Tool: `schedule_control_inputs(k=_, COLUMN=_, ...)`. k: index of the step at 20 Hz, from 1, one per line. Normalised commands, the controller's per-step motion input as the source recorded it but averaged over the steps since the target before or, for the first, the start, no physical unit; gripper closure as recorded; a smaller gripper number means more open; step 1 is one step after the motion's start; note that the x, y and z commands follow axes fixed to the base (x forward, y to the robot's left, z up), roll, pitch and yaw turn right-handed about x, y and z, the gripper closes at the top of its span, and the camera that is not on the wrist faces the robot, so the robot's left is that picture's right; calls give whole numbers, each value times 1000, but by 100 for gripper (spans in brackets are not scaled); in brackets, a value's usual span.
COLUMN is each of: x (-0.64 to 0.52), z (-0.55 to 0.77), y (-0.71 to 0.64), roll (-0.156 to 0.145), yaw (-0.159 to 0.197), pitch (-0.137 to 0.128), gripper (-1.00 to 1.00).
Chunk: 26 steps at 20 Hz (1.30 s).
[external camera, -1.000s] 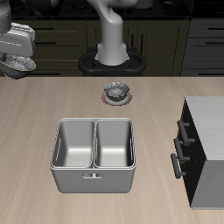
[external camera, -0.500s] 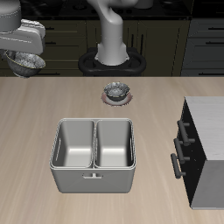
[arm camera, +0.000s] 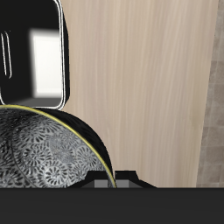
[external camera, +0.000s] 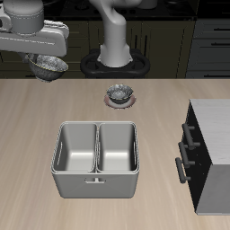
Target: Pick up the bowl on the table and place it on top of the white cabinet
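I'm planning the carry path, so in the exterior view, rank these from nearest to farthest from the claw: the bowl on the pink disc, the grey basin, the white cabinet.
1. Bowl on the pink disc, far back on the table.
2. Grey basin, near the front edge.
3. White cabinet, at the opposite end from the claw, which holds the other bowl.

Speckled dark grey bowl (external camera: 47,65) hangs tilted, well apart from white cabinet (external camera: 216,121).

The bowl (external camera: 48,66) is dark grey outside; in the wrist view its inside (arm camera: 39,153) is speckled dark and light, with a thin yellowish rim line. The table (external camera: 36,126) is light-beige wood grain with faint plank lines. At its 3 o'clock edge, the white cabinet (external camera: 214,115) has a pale grey-white top, black front and grey handles.
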Motion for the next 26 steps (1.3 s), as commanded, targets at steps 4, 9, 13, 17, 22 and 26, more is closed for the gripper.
schedule_control_inputs(k=4, x=167, z=68, y=485, roll=12, yaw=8, pitch=-13, gripper=100)
schedule_control_inputs(k=9, x=120, z=112, y=621, roll=31, yaw=-4, pitch=-19, gripper=100)
schedule_control_inputs(k=13, x=110, z=59, y=519, roll=28, yaw=11, pitch=-4, gripper=100)
schedule_control_inputs(k=17, x=87, z=104, y=511, roll=20, yaw=-20, pitch=-8, gripper=100)
schedule_control_inputs(k=22, x=-14, z=37, y=347, roll=-11, yaw=-1, pitch=-10, gripper=100)
schedule_control_inputs(k=26, x=-4, z=0, y=539, roll=35, yaw=10, pitch=3, gripper=100)
